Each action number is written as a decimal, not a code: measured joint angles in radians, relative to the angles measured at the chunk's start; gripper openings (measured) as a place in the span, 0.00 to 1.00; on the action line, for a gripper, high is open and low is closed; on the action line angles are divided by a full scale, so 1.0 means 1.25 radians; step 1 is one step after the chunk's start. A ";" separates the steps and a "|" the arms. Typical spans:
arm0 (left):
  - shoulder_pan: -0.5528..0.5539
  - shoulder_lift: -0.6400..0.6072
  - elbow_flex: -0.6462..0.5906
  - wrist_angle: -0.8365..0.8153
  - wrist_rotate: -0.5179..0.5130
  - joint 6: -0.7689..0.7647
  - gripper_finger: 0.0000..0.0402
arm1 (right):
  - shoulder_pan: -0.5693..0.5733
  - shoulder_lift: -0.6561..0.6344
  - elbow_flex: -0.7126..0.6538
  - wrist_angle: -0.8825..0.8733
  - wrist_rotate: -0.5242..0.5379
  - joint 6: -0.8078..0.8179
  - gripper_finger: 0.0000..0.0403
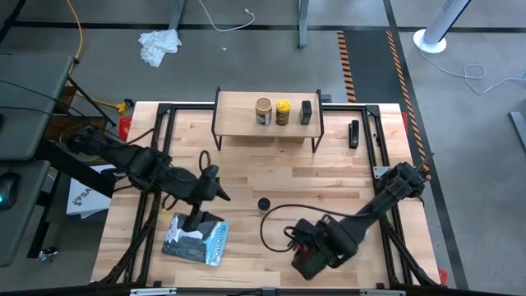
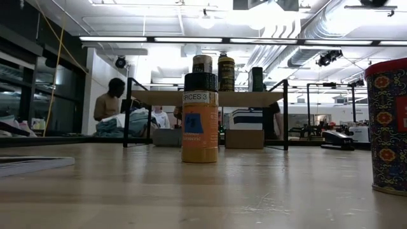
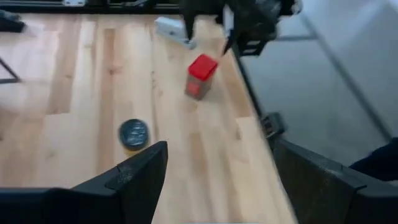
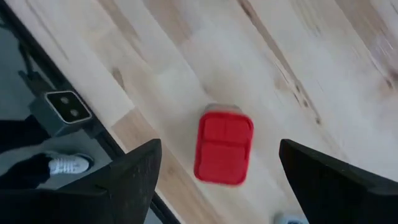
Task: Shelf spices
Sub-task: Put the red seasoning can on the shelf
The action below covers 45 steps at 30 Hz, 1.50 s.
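Wooden bench with black frame rails along its sides; the shelf stands at the far edge, centred, plank top on thin black legs. Three spices on the plank in a row: tan cylinder, yellow jar, small black tin; free plank on either side of the row. Two spices on the bench itself: the amber jar with black cap upright near the middle, and the red square tin upright close to the near edge, right of centre. Five containers counted in all. Open wood lies between the shelf and the amber jar. Left hand is over the bench left of centre, near the amber jar but apart from it, fingers spread wide and holding nothing; its wrist view shows the jar's cap beyond the fingers and the red tin farther off by the bench edge. Right hand hangs directly over the red tin, fingers apart with the tin between them as seen from above; whether they touch it I cannot tell. The bench edge runs close beside the tin there. One flat blue-grey case lies at the near left, under the left arm. One small dark bar lies on the right, beside the shelf. One black cable loops across the wood between jar and tin.
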 joint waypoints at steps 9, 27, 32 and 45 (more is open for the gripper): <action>0.027 0.085 0.000 0.001 -0.078 0.135 0.72 | 0.099 0.003 0.000 -0.010 0.011 0.226 0.80; 0.120 0.166 -0.006 0.043 -0.057 0.158 0.72 | 0.153 0.038 0.000 -0.016 0.112 0.340 0.80; 0.121 0.127 -0.057 0.088 -0.075 0.129 0.72 | 0.128 0.056 0.000 -0.028 0.106 0.277 0.80; 0.142 0.107 -0.117 0.165 -0.078 0.135 0.72 | 0.061 0.069 0.000 -0.058 0.054 0.212 0.80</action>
